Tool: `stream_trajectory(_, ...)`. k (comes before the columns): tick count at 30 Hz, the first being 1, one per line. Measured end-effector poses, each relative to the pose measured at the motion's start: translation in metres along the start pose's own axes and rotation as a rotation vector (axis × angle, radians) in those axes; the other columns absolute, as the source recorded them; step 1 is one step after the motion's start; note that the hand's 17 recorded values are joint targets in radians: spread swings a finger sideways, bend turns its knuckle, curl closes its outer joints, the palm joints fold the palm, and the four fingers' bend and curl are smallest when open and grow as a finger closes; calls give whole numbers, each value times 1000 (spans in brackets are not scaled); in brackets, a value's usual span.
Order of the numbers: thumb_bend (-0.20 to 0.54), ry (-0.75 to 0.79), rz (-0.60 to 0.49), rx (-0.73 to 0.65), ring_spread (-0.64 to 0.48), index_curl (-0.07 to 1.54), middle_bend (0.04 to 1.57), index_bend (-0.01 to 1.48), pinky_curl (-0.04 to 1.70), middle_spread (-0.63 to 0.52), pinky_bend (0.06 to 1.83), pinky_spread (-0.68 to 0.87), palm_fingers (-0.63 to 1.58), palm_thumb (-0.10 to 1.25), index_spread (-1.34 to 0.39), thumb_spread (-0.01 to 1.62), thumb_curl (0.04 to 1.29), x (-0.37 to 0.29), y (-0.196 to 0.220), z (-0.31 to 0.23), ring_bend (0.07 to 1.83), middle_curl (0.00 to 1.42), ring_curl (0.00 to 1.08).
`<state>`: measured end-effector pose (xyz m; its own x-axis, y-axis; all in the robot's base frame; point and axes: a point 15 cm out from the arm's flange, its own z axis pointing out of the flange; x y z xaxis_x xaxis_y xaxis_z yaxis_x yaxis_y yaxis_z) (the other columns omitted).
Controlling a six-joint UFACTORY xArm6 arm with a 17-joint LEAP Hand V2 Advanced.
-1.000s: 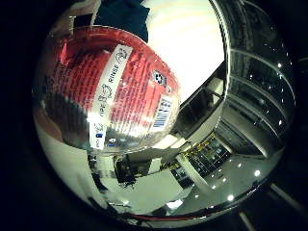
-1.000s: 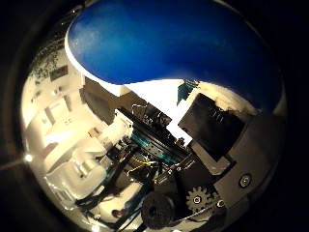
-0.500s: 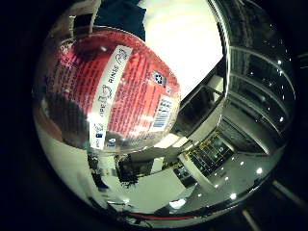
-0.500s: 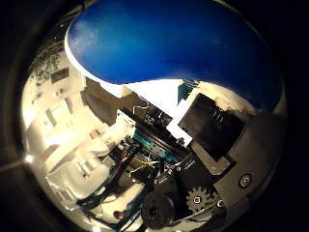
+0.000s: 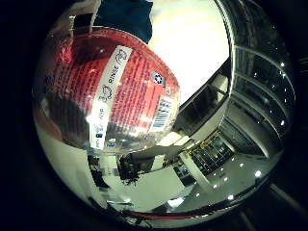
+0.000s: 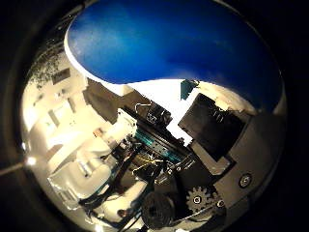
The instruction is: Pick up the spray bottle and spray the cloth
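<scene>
Shelving behind; spray bottle (image 5: 108, 91) red label, white strip, barcode, close to palm.

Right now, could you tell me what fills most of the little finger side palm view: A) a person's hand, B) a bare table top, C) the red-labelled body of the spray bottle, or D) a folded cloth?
C: the spray bottle bulges large and close to the palm, its red label with a white strip and a barcode plainly showing, while the table top, part of the cloth and room background lie beyond it.
</scene>
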<state>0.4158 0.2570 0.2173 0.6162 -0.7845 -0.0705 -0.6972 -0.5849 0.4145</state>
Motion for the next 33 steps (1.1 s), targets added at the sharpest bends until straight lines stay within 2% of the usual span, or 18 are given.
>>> stream_trajectory(5, -15, -20, -37, 20, -142, 637, 1314, 1172, 1228, -65, 1006, -206, 1235, 1027, -183, 939, 775, -8, 5, -11, 1446, 550, 543)
stream_trajectory(9, -15, -113, -82, 30, -142, 637, 1314, 1172, 1228, -65, 1006, -206, 1235, 1027, -183, 939, 774, -27, 14, -21, 1446, 550, 544)
stream_trajectory(18, -15, -297, -273, 153, -141, 637, 1314, 1172, 1228, -65, 1006, -206, 1235, 1054, -183, 915, 779, -62, 17, -54, 1442, 550, 541)
stream_trajectory(27, -14, -579, -381, 426, -141, 637, 1314, 1171, 1228, -65, 1005, -206, 1235, 1079, -183, 885, 793, -115, -16, -115, 1442, 550, 540)
stream_trajectory(33, -13, -816, -410, 601, -141, 637, 1314, 1171, 1228, -65, 1005, -206, 1235, 1089, -183, 874, 805, -139, -40, -159, 1443, 550, 539)
